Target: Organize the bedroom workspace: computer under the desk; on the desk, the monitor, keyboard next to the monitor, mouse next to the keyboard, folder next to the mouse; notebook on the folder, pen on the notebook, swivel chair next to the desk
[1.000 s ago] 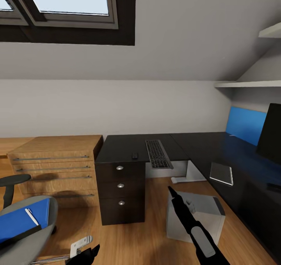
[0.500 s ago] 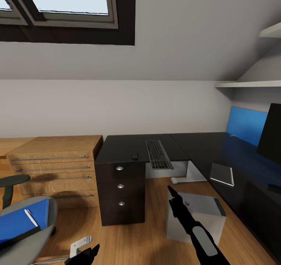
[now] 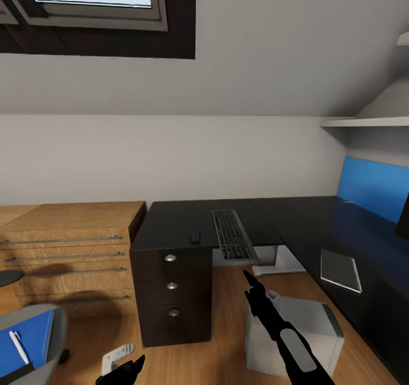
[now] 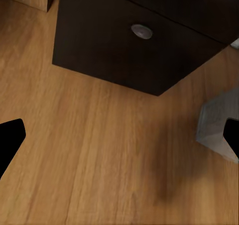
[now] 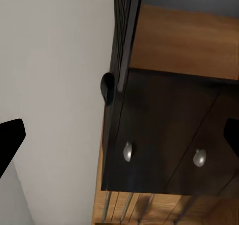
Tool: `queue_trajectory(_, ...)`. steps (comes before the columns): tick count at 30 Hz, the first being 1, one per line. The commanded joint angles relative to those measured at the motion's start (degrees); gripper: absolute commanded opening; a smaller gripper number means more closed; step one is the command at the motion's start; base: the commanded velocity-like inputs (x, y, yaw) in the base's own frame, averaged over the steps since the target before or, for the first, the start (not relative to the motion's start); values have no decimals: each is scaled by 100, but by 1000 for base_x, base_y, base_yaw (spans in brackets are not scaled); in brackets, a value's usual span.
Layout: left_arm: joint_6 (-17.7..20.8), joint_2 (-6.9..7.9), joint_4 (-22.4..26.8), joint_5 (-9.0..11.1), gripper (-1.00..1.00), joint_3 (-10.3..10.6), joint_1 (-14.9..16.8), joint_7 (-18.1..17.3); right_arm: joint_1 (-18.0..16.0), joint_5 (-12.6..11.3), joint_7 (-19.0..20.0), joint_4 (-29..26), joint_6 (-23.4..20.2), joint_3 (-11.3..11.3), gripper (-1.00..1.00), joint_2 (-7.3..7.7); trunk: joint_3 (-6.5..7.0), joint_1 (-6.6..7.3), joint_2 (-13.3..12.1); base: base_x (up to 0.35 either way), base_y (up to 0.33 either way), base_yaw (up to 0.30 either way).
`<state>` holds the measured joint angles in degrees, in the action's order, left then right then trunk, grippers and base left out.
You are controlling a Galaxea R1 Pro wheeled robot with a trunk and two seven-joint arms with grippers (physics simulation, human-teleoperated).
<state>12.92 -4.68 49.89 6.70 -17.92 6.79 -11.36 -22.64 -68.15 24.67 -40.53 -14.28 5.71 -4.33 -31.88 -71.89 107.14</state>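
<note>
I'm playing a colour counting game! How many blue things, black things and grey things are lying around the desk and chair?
Blue: 1, the folder on the chair.
Black: 2, the mouse and the keyboard, both on the desk.
Grey: 2, the notebook on the desk and the computer on the floor.
Total: 5

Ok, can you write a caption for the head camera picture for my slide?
Black desk with keyboard and mouse on top, grey computer on the wooden floor.
</note>
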Motion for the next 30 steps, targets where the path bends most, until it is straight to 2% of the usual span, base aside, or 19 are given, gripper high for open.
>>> queue_trajectory(1,52,-7,6,60,100,-27,5,-33,-4,-50,12,1,-54,27,100,-6,-7,-3,3,321,0,0)
queue_trajectory(11,51,-7,3,60,100,-27,4,-33,-4,-43,12,1,-48,27,100,1,-7,-3,3,302,0,0)
queue_trajectory(30,53,-6,-1,60,100,-27,5,-33,-4,-40,12,1,-36,27,100,2,-7,-3,3,53,0,0)
